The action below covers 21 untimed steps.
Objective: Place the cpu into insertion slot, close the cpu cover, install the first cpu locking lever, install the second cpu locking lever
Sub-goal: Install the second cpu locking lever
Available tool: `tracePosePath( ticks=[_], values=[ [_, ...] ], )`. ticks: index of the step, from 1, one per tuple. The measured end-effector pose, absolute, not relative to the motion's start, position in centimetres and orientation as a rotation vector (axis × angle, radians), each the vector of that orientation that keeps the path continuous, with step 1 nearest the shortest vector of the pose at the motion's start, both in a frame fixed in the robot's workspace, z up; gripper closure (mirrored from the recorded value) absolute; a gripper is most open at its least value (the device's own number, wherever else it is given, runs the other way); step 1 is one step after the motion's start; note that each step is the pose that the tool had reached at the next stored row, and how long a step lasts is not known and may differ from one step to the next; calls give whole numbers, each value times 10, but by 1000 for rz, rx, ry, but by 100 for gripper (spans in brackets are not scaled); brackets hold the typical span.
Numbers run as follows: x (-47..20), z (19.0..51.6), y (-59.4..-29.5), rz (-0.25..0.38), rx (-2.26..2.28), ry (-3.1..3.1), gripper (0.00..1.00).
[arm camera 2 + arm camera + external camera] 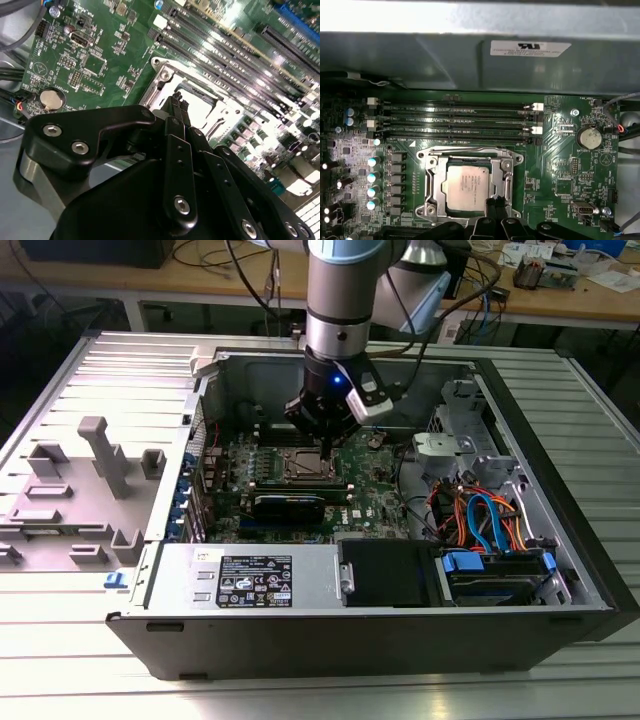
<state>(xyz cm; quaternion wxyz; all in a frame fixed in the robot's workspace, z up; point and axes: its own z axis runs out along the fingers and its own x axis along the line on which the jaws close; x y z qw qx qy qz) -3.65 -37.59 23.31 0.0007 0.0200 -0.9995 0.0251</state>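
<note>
CPU [468,186], a dull silvery square, lies flat in the insertion slot [434,192] on the green motherboard [560,165], with the cpu cover [470,151] framing it. The opened computer case [90,390] rests on a ribbed metal table [60,680], workbenches behind. Just beside the chip's edge, the gripper [495,202] has its fingertips pressed narrowly together, holding nothing.

Near edge of the cpu cover [470,155] behind the tool [494,202], fingertips' gap indiscernible.
</note>
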Motion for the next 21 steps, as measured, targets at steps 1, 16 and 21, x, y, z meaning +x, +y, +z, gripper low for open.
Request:
tracePosePath(
  ticks=[1, 16, 21],
  values=[
    [-37, 233, -378, 79, 63, -3139, 89],
    [-43, 236, -400, 79, 64, -3137, 89],
    [-51, 236, -400, 79, 65, -3136, 89]
  ],
)
